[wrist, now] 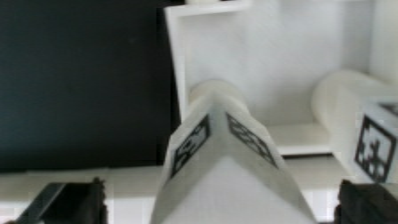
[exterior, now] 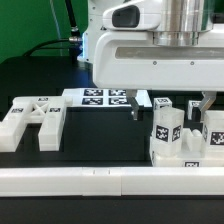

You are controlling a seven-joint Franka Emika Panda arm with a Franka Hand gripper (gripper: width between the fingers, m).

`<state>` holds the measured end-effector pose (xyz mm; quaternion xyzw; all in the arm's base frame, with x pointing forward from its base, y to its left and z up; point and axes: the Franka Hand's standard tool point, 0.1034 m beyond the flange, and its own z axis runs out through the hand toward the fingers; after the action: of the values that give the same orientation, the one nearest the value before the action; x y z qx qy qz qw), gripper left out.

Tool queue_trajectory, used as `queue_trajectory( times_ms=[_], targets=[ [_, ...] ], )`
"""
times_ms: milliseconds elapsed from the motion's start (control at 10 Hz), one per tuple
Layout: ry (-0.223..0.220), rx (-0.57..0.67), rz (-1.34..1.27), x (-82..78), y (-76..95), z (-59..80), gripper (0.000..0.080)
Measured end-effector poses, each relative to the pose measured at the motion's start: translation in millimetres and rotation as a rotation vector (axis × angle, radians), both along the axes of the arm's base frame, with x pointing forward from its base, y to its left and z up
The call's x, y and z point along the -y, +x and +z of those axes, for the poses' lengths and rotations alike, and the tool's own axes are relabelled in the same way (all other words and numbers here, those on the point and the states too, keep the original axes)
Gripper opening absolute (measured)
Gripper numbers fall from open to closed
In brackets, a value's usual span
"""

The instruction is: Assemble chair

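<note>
At the exterior view's left, a white H-piece [exterior: 30, 118] of the chair lies flat on the black table [exterior: 40, 75], tags up, well apart from the arm. Right of it and farther back lies the marker board [exterior: 103, 97].

Next comes the gripper [exterior: 171, 108], hanging low with its jaws spread wide and nothing in them. A tagged block [exterior: 167, 132] stands upright between the fingers. In the wrist view the fingers [wrist: 71, 203] are clear of it on both sides, and the block shows a corner edge towards the camera, not a flat face. Just beside it, at the exterior view's right, stands a second block [exterior: 214, 135], right under the right-hand finger. The two blocks do not touch. A long plain rail [exterior: 110, 180] runs along the near side of the table, close in front of both blocks.

What could go wrong, as I judge it:
- If the jaws close on the block's corners and not its faces, it may twist or squirt out.
- The finger above the second block may land on it as the arm lowers, tipping it or shoving it against its neighbour.
- A tipped block could fall against the rail and end up hard to reach.

There are no containers in view; the two blocks stand on a white tagged piece.
</note>
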<state>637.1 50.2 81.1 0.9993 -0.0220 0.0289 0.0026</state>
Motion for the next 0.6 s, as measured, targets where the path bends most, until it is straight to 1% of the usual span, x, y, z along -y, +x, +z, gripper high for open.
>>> queue_trajectory(
  times_ms=[100, 300, 500, 600],
  targets=[
    [-0.003, 0.0, 0.05, -0.3, 0.0, 0.0, 0.0649],
    [-0.023, -0.002, 0.234, 1.5, 0.4, 0.2, 0.0649],
    [-0.031, -0.003, 0.313, 1.7, 0.4, 0.2, 0.0649],
    [-0.03, -0.003, 0.301, 1.8, 0.3, 0.1, 0.056]
  ],
)
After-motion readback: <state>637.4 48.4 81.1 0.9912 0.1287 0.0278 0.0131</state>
